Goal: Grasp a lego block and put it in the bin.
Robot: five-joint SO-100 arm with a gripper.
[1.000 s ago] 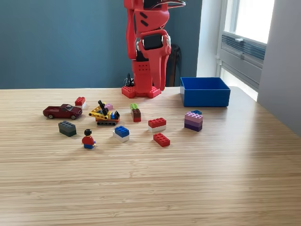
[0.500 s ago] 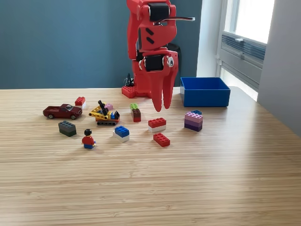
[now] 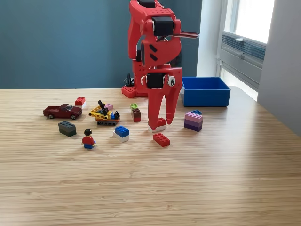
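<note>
My red gripper (image 3: 160, 124) points down in the middle of the table, open, with one finger on each side of a red-on-white lego block (image 3: 161, 122). The fingers hide part of that block, and I cannot tell whether they touch it. The block rests on the wood. The bright blue bin (image 3: 206, 97) stands at the back on the exterior view's right, a short way behind the gripper, and its floor is hidden by its wall.
A red brick (image 3: 161, 139) lies just in front of the gripper, a purple stack (image 3: 193, 120) to its right, and a blue-on-white brick (image 3: 121, 132) and a green-brown brick (image 3: 135, 112) to its left. Farther left are a yellow vehicle (image 3: 105, 115), minifigure (image 3: 88, 139), grey brick (image 3: 67, 128) and red car (image 3: 62, 111).
The arm has swung forward and down from its folded pose at the base. The gripper now is just above the table by the red-on-white block. No block has moved.
</note>
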